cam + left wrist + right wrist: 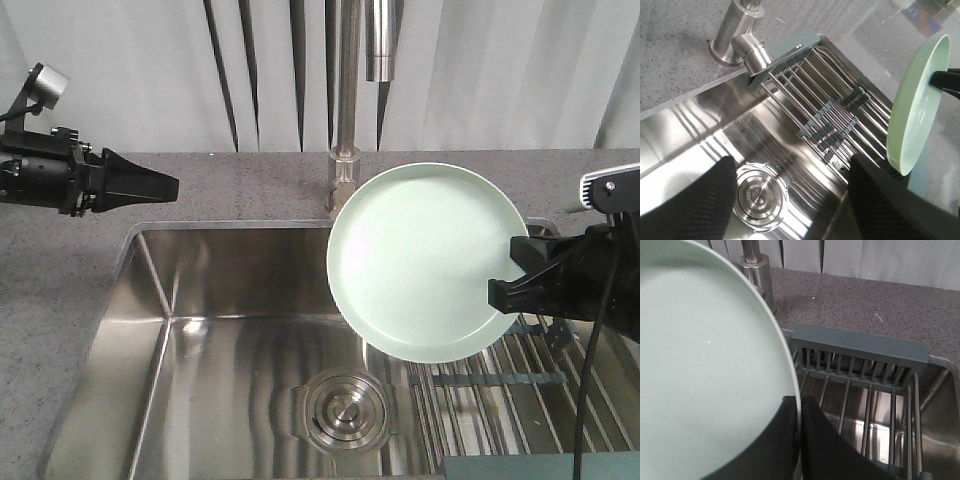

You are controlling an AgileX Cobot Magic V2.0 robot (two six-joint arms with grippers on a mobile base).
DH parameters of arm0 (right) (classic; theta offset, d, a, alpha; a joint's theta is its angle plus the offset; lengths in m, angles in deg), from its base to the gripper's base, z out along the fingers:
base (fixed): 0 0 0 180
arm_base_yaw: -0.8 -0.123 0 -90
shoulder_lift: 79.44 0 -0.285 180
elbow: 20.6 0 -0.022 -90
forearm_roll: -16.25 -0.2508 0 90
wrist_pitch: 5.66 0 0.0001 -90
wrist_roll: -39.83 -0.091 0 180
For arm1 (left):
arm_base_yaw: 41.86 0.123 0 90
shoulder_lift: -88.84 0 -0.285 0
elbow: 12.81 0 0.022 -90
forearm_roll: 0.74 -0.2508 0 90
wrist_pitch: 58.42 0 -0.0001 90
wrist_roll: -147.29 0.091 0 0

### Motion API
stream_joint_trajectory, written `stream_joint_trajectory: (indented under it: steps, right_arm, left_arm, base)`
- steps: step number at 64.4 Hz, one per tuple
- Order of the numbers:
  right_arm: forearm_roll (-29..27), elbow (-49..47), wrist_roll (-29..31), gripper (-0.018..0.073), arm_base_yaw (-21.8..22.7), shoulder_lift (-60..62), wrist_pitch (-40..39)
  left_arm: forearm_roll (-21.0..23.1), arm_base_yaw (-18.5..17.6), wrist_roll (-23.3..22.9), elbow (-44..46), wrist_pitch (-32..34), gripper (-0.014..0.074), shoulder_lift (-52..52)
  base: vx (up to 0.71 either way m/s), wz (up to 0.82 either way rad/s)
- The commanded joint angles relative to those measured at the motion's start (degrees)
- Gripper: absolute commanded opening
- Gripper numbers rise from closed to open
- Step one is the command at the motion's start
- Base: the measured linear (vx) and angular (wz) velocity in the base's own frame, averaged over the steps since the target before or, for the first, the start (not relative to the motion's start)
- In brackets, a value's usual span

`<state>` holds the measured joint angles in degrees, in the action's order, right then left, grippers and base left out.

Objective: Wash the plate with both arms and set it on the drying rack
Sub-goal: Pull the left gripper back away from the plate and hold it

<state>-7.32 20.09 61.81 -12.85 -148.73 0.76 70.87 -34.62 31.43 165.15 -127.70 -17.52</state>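
Observation:
The pale mint-green plate (420,262) hangs tilted on edge over the sink's right half, facing the front camera. My right gripper (508,288) is shut on the plate's right rim, one finger on each face (799,402). The left wrist view shows the plate (915,110) edge-on above the drying rack (830,107). This roll-up rack of steel rods (520,380) spans the sink's right side under the plate, its grey-teal end bar (860,347) at the back. My left gripper (165,185) hovers over the counter at far left, open and empty (790,165), well away from the plate.
The steel sink (130,250) has a round drain (345,412) at its middle. A steel faucet (345,100) rises behind the sink, with its spout (382,40) above the plate's top edge. Grey speckled counter (60,290) surrounds the sink.

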Motion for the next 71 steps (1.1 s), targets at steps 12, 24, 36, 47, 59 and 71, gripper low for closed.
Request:
stream_joint_trajectory:
  steps: [12,24,36,47,59,71]
  right_arm:
    - [-0.07,-1.48,0.07,-0.0009,0.23,1.17,-4.03]
    - [-0.07,-1.48,0.07,-0.0009,0.23,1.17,-4.03]
    - [-0.07,-1.48,0.07,-0.0009,0.23,1.17,-4.03]
    - [-0.07,-1.48,0.07,-0.0009,0.23,1.17,-4.03]
    - [-0.07,-1.48,0.07,-0.0009,0.23,1.17,-4.03]
    - [-0.53,-1.48,0.07,-0.0009,0.23,1.17,-5.13]
  left_arm:
    - [4.71,0.13,-0.33,0.72,-2.43,0.0463,3.68]
    - [4.71,0.13,-0.33,0.72,-2.43,0.0463,3.68]
    - [4.71,0.13,-0.33,0.72,-2.43,0.0463,3.68]
    - [4.71,0.13,-0.33,0.72,-2.43,0.0463,3.68]
    - [4.71,0.13,-0.33,0.72,-2.43,0.0463,3.68]
    - [4.71,0.13,-0.33,0.72,-2.43,0.0463,3.68]
  base:
    - [0.00,0.00]
    - [0.00,0.00]
    - [0.00,0.00]
    - [0.00,0.00]
    - [0.00,0.00]
    - [0.00,0.00]
